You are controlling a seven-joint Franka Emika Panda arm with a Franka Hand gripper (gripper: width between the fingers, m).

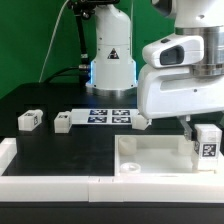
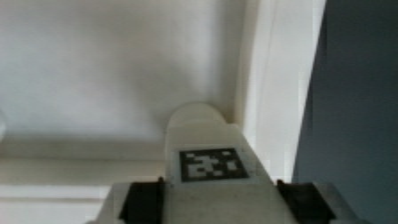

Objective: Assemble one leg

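Note:
My gripper (image 1: 207, 132) is shut on a white leg (image 1: 208, 143) with a black-and-white tag and holds it upright over the right corner of the large white panel (image 1: 150, 160). In the wrist view the leg (image 2: 214, 150) sits between my dark fingers (image 2: 148, 200), over the white panel (image 2: 107, 80) near its edge. Two more legs (image 1: 29, 120) (image 1: 63, 123) lie on the black table at the exterior view's left. Another white leg (image 1: 141, 122) lies near the marker board, partly behind my arm.
The marker board (image 1: 108, 115) lies at the table's middle back. A white robot base (image 1: 111, 60) stands behind it. A white rail (image 1: 60, 185) runs along the table's front edge. The black table surface (image 2: 365, 100) shows past the panel's edge.

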